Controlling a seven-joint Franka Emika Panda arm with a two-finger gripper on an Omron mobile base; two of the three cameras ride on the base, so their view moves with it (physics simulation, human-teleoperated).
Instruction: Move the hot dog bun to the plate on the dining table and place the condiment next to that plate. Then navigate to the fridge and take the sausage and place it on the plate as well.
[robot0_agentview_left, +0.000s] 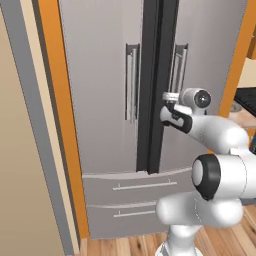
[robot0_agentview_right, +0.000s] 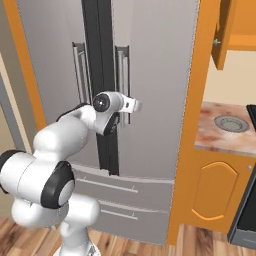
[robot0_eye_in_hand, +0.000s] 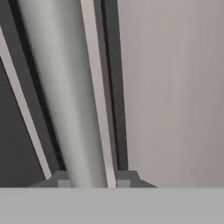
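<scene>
The tall grey steel fridge (robot0_agentview_left: 100, 100) (robot0_agentview_right: 155, 115) stands right in front of me with both doors closed. My gripper (robot0_agentview_left: 170, 98) (robot0_agentview_right: 133, 105) is at the right door's vertical bar handle (robot0_agentview_left: 178, 62) (robot0_agentview_right: 123, 70), about mid-height. In the hand view the handle bar (robot0_eye_in_hand: 72, 96) runs up between the two fingertips (robot0_eye_in_hand: 61, 179), and my gripper (robot0_eye_in_hand: 91, 179) is still open around it. The bun, plate, condiment, dining table and sausage are out of view.
Two closed drawers (robot0_agentview_left: 135, 192) sit below the fridge doors. To the right, a marbled counter (robot0_agentview_right: 215, 137) with a small grey dish (robot0_agentview_right: 230, 123) tops an orange arched cabinet door (robot0_agentview_right: 215, 190), beside a black oven (robot0_agentview_right: 246, 215). A beige wall (robot0_agentview_left: 20, 165) stands on the left.
</scene>
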